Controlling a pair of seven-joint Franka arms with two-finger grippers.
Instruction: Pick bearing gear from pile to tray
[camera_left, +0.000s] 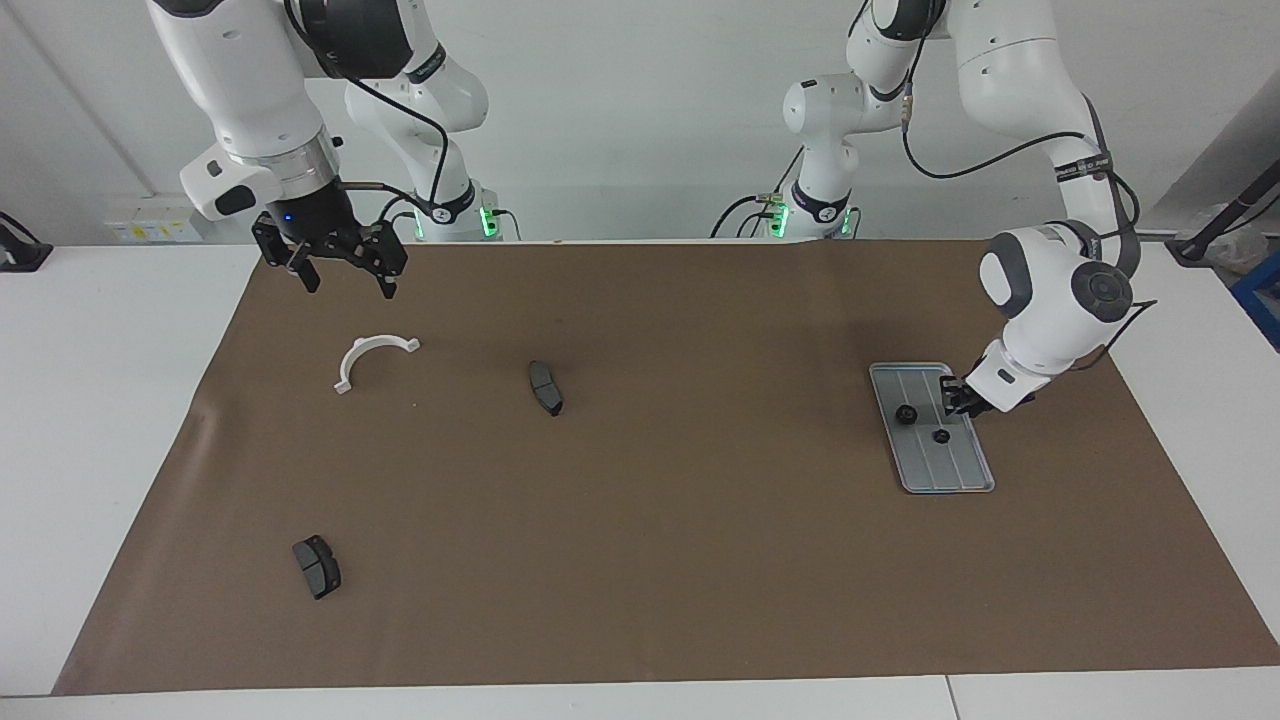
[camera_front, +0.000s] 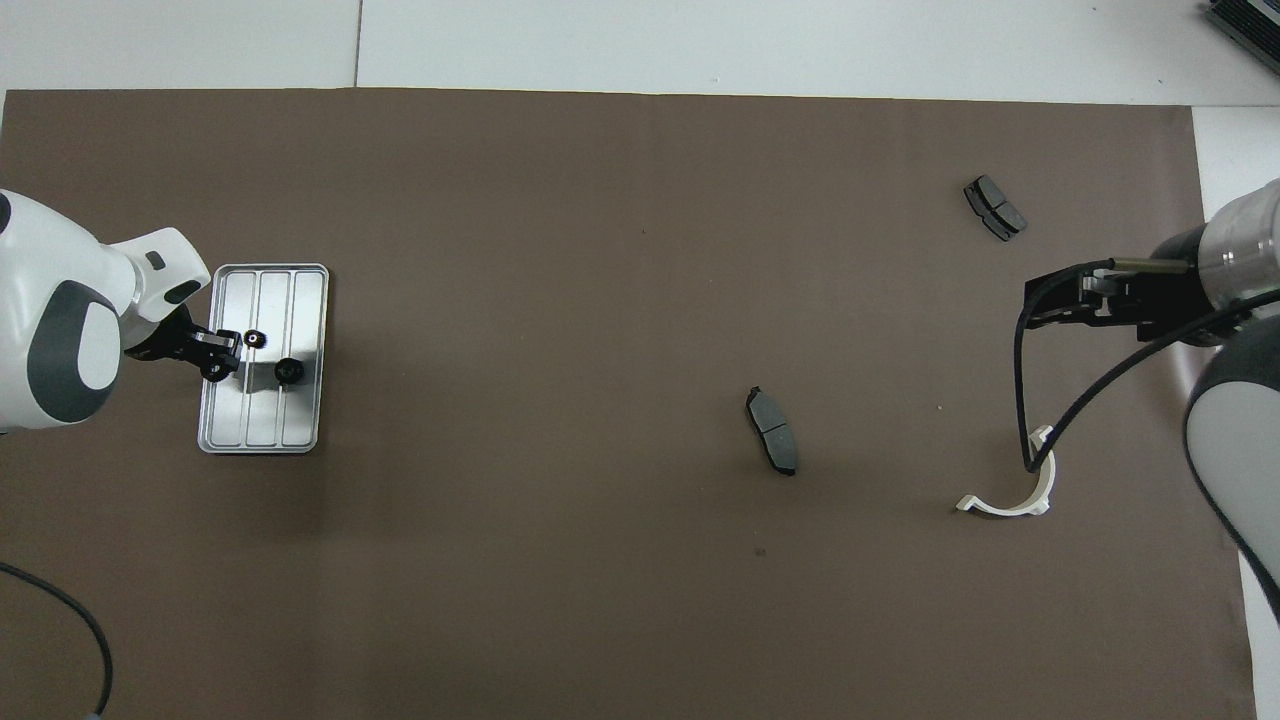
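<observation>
The silver grooved tray (camera_left: 960, 478) (camera_front: 262, 435) lies on the brown mat at the left arm's end of the table. Two small black bearing gears (camera_left: 906, 415) (camera_left: 940, 436) rest in it, also seen from above (camera_front: 289, 371) (camera_front: 254, 340). My left gripper (camera_left: 955, 398) (camera_front: 220, 357) hangs low over the tray's edge toward the left arm's end, close beside the gears. My right gripper (camera_left: 345, 280) (camera_front: 1040, 305) waits open and empty over the mat at the right arm's end.
The pile's parts in view are a white curved bracket (camera_left: 372, 358) (camera_front: 1010, 495) and two dark pads. One pad (camera_left: 545, 387) (camera_front: 772, 430) lies mid-mat. The other (camera_left: 317, 566) (camera_front: 995, 208) is farther from the robots.
</observation>
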